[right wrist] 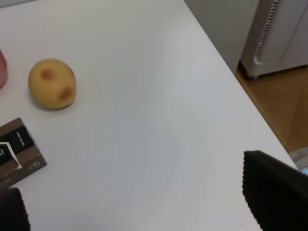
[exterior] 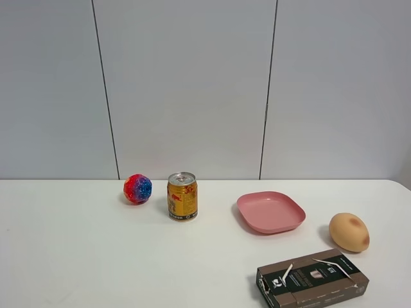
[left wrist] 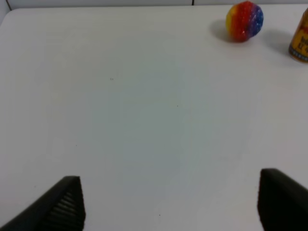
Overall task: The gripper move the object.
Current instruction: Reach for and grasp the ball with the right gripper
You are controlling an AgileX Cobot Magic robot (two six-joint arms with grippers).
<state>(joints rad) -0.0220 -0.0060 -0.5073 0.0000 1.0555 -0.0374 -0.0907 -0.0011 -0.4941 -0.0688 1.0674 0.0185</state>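
White table [exterior: 77, 256], mottled ball [exterior: 137, 188] near can [exterior: 182, 196]

The left wrist view cuts the can [left wrist: 300, 38] at its edge and shows only the fingertips of the left claw [left wrist: 168, 204]. The right wrist view shows only a sliver of the pink plate [right wrist: 2, 67], part of the box [right wrist: 19, 154] and the tips of the right claw [right wrist: 139, 207]. The can's print is too small to read.

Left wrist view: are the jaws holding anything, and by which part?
Nothing is held. The left gripper is open over bare table; the ball sits well apart, beside the can.
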